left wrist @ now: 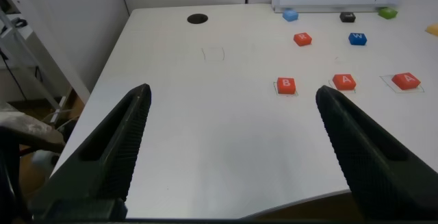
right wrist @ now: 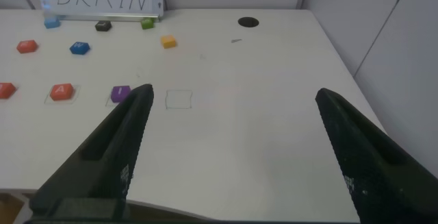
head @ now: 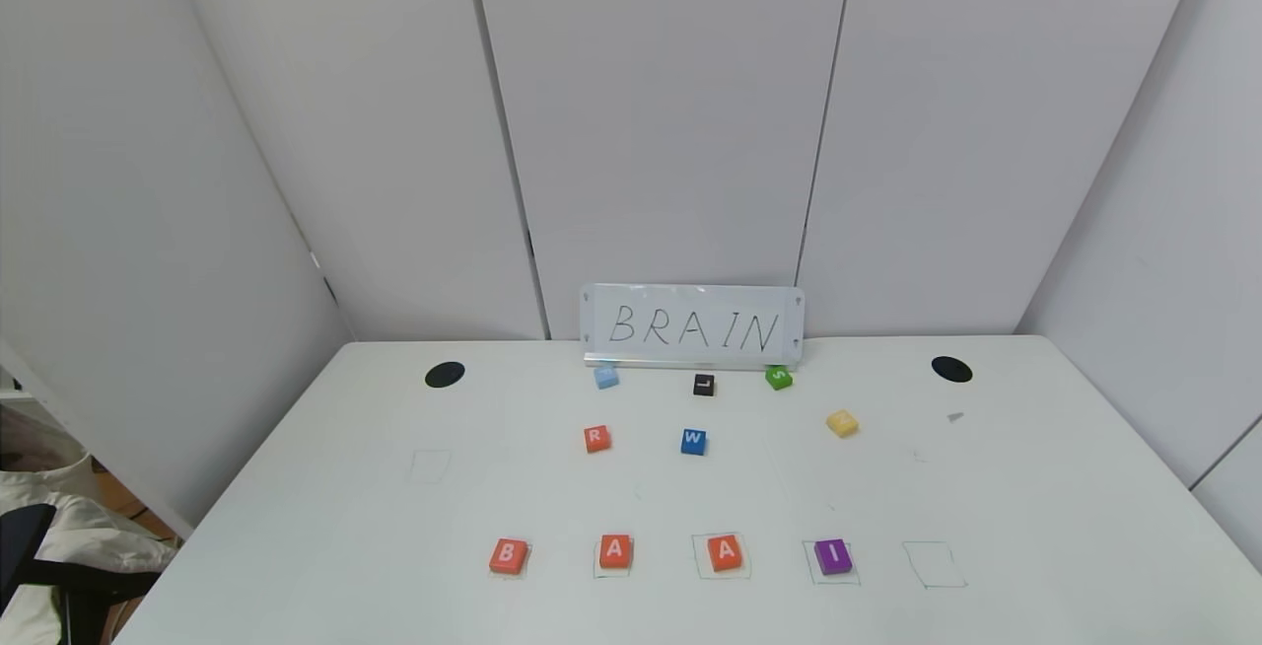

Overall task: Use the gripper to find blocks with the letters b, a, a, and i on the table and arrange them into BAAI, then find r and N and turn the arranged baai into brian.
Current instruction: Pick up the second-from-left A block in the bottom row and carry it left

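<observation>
Head view: a white table [head: 325, 517] with two black round holes, a whiteboard sign [head: 692, 326] reading BRAIN at centre against grey wall panels. Along the lower part of the frame lie four flat square blocks in a row: orange-red B block [head: 508, 556], first A block [head: 615, 551], second A block [head: 726, 552] and purple I block [head: 833, 556], the last three inside thin pen-drawn squares; one outlined square [head: 934, 564] to their right holds nothing. Above the row, at centre, sit the orange-red R block [head: 595, 439] and a blue W block [head: 693, 442]; the yellow block [head: 842, 423] lies right of centre, its letter too faint to read. Neither gripper appears in this view.

Left wrist view: the left gripper [left wrist: 233, 142] fills the lower frame, its matt black wedge-shaped fingers [left wrist: 116, 148] spread wide, holding nothing; the B block lies between them but well beyond the tips.

Right wrist view: the right gripper [right wrist: 229, 142], fingers [right wrist: 356, 148] likewise wide apart and unloaded; the I block shows just beside the left-hand finger, farther off.
</observation>
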Controlling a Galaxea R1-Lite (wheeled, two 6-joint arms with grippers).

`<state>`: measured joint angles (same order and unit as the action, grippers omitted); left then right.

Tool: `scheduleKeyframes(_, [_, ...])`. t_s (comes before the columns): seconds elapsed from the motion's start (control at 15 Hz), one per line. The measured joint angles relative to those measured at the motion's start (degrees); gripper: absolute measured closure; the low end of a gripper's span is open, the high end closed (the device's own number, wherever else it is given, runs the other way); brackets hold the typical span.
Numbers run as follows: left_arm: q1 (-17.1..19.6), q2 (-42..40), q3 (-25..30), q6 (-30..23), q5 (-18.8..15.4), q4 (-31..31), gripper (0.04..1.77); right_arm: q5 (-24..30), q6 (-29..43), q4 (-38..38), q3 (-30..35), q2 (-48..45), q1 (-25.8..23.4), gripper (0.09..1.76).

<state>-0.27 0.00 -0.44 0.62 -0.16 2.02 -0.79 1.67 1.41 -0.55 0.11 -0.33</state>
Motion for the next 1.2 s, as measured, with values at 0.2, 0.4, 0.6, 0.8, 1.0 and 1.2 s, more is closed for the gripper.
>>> scheduleKeyframes(0.2, [0.0,0.0,0.0,0.4,0.0,0.0,0.09,0.1,0.0,0.1,0.0,0.0,0.0,0.14])
scheduleKeyframes(0.4, [0.0,0.0,0.0,0.3,0.0,0.1,0.09,0.1,0.0,0.2,-0.1,0.0,0.1,0.14])
scheduleKeyframes(0.6, [0.0,0.0,0.0,-0.1,0.0,0.1,0.09,0.0,-0.2,1.0,-0.3,0.0,0.1,0.14])
scheduleKeyframes(0.8, [0.0,0.0,0.0,0.0,0.0,0.1,0.09,-0.2,-0.2,1.6,-0.5,0.0,0.1,0.14])
scheduleKeyframes(1.0, [0.0,0.0,0.0,0.4,0.0,0.2,0.09,-0.2,-0.2,1.7,-0.5,0.0,0.1,0.14])
scheduleKeyframes(1.2, [0.0,0.0,-0.1,0.5,0.0,0.9,0.09,-0.2,-0.1,1.7,-0.5,0.0,0.1,0.14])
